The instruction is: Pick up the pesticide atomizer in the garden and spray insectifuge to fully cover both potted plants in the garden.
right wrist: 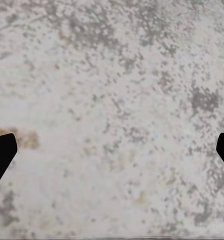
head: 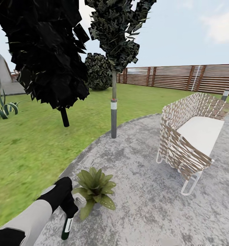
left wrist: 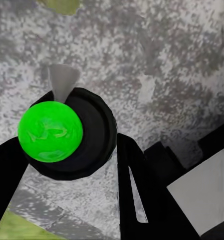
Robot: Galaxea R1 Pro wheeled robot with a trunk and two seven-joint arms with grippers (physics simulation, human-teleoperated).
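My left gripper (head: 69,214) is low at the patio's near edge, shut on the pesticide atomizer (head: 67,228), a dark bottle with a pale label that hangs below the fingers. In the left wrist view the atomizer (left wrist: 66,132) is a round black body with a bright green top and a grey cone at its side, held between the black fingers (left wrist: 137,190). One potted plant (head: 94,189), a low rosette of broad green leaves, stands just right of that gripper. My right gripper (right wrist: 112,155) is open over speckled grey paving, its fingertips far apart.
A grey bollard post (head: 113,118) stands at the patio's far edge beside a thin tree. A woven bench (head: 189,136) with a white cushion sits at the right. A dark-leaved tree (head: 65,118), the lawn (head: 25,150), an agave (head: 3,109) and a brown slatted fence (head: 183,77) lie beyond.
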